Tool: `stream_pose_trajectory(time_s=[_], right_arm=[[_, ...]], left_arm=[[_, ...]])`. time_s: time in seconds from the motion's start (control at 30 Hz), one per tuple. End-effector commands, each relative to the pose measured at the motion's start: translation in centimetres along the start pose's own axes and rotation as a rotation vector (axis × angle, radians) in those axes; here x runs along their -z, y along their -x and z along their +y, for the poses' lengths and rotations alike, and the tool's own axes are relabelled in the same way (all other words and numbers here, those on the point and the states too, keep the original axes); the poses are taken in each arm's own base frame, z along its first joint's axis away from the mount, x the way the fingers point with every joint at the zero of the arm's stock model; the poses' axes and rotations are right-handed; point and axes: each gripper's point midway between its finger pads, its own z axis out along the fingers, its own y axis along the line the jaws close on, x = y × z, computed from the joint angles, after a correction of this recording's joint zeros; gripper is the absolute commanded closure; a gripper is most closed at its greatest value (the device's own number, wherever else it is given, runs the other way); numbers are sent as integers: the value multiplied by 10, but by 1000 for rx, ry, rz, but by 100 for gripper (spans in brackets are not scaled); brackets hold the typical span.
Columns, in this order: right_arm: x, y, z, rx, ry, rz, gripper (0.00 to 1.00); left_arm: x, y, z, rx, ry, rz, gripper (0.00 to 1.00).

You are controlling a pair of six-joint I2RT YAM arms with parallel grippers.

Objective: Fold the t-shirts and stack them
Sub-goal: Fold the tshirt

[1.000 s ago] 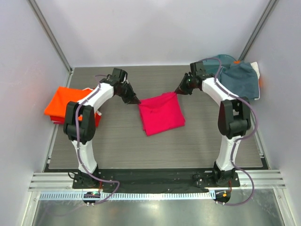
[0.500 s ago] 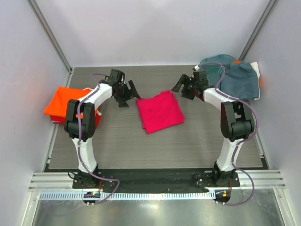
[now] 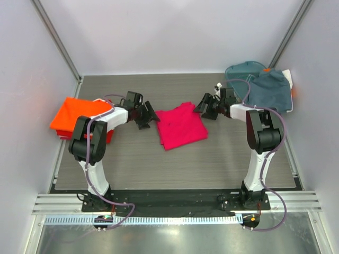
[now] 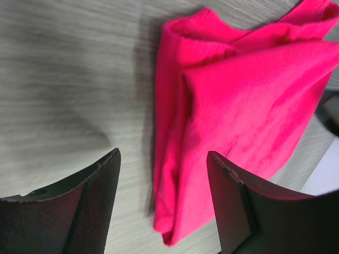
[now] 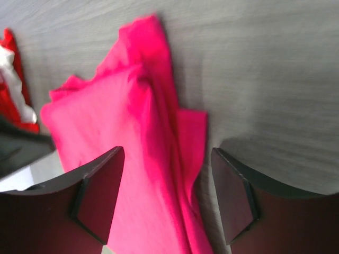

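The magenta-pink t-shirt lies folded to a rough square on the table's middle; it also shows in the left wrist view and the right wrist view. My left gripper is open and empty, low at the shirt's left edge. My right gripper is open and empty, low at the shirt's upper right corner. The orange t-shirt lies folded at the far left. Grey-blue t-shirts are heaped at the back right.
A teal basket sits under the grey-blue heap at the back right. A red object lies under the orange shirt's right edge. Grey walls close in the table on three sides.
Both grippers let go of the pink shirt's upper corners, opened, and dropped low beside it. The shirt now lies flat on the table.
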Motion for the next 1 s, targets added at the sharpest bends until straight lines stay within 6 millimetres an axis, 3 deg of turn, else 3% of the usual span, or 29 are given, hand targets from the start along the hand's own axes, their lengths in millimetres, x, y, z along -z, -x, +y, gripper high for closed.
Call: stream_pose_trajectory(time_s=[0.0,0.03,0.07,0.1,0.17,0.3,0.4,0.53,0.6,0.63,0.7,0.73,0.77,0.8,0.97], right_arm=[[13,-19,19,3,91,24,29],[16,-34,16,-18,83,50,29],[23,-36,21,-35,77,43,30],[27,-54,13,-59,53,68,30],[34,-65,10,-67,19,62,30],[53,-75,-1,-39,-63,48,28],[59,-62,-6,1,-125,23,22],[49,-44,-4,26,-131,8,21],[38,-43,-12,23,-151,18,22],[34,-32,-10,32,-146,5,21],[18,-29,-17,27,-152,16,23],[13,-15,-10,36,-135,-3,25],[0,-20,-18,26,-133,28,27],[-5,-7,-11,37,-115,14,29],[-25,-2,-27,18,-146,33,32]], left_arm=[[-8,18,-30,-15,-96,-52,33],[-10,18,-31,-12,-99,-47,33],[-12,18,-32,-12,-103,-43,33],[-15,22,-35,-15,-110,-44,32],[-17,23,-38,-31,-123,-34,32],[-17,29,-46,-65,-138,-38,32],[-16,34,-50,-91,-146,-46,32],[-21,33,-50,-86,-148,-31,33],[-26,32,-47,-85,-147,-26,36],[-27,31,-47,-90,-147,-24,38],[-31,29,-42,-93,-138,-25,40],[-33,30,-40,-91,-135,-30,41],[-34,29,-40,-93,-141,-28,42],[-36,28,-38,-88,-138,-24,43],[-42,28,-34,-85,-127,-32,48]])
